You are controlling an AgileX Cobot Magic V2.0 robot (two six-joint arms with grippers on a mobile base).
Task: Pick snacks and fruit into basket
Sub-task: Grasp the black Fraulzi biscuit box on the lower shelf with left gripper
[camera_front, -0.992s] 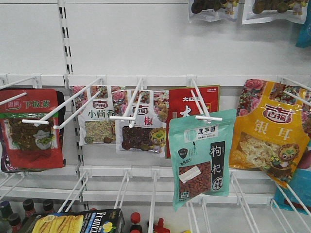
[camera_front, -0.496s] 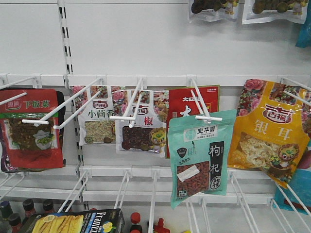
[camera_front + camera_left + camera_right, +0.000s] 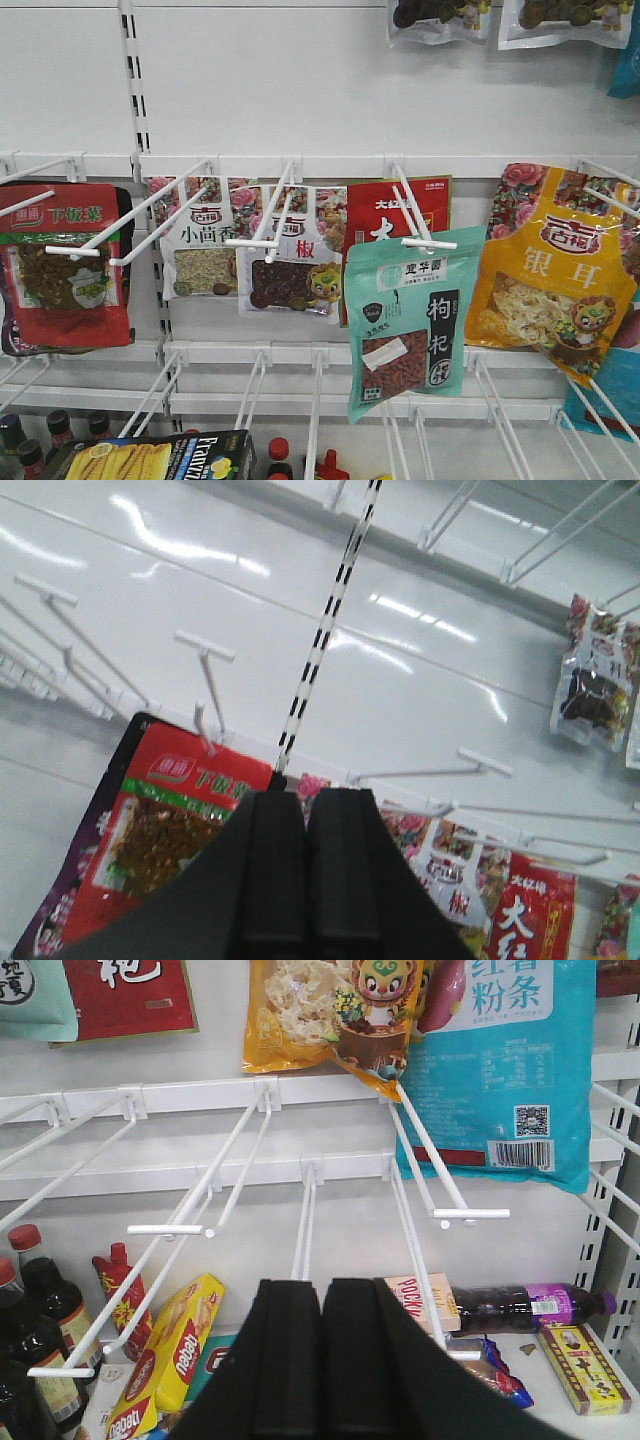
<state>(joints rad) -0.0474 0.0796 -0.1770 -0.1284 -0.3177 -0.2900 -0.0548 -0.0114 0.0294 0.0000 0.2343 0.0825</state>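
On my front view, a red foil pouch of dark greens (image 3: 62, 265) hangs at far left. Below it, at the bottom edge, I see the black-and-blue carton picturing yellow finger biscuits (image 3: 150, 460), partly cut off by the frame. Right of centre, the teal pouch with a window of red berries (image 3: 408, 330) hangs tilted from a white wire peg (image 3: 430, 243), just beside a yellow-orange pouch (image 3: 555, 280). My left gripper (image 3: 304, 810) has its jaws pressed together, holding nothing, facing the red pouch. The right gripper (image 3: 321, 1295) is likewise closed and empty.
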